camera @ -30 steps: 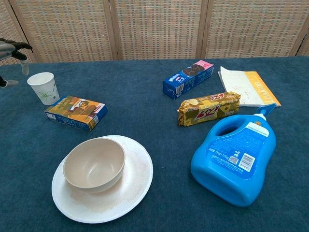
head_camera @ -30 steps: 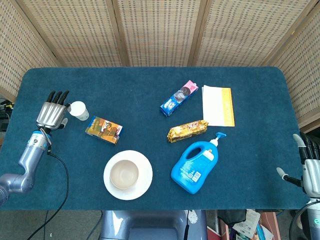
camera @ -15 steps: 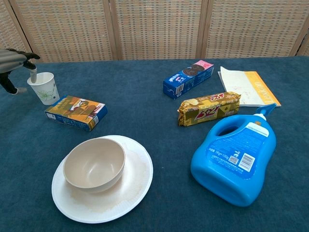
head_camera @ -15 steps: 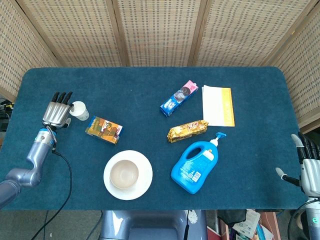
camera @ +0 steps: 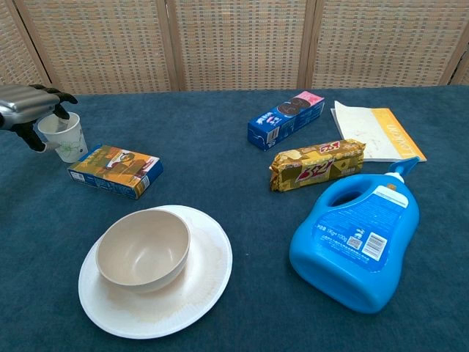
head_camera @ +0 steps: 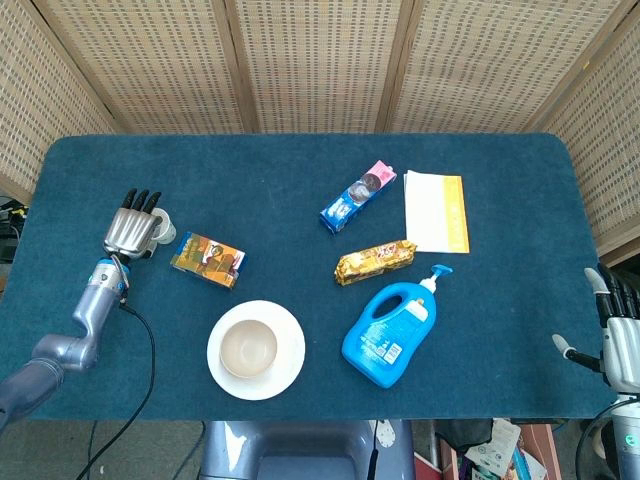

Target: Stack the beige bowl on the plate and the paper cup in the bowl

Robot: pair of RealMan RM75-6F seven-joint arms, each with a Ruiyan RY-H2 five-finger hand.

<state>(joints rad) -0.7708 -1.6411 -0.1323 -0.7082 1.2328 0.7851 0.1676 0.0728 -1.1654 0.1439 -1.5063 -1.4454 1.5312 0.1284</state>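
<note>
The paper cup (camera: 67, 139) is standing upright just left of the small snack box (camera: 116, 171), and the left hand (camera: 28, 111) is arching over its rim with fingers curling down around it, though whether they are actually gripping is hard to tell. The beige bowl (camera: 143, 248) is already sitting on the white plate (camera: 205, 275), in front of the snack box. Well to the right of the box, past the blue detergent bottle (head_camera: 390, 331), the right hand (head_camera: 622, 340) is hanging off the table edge with fingers apart, holding nothing.
</note>
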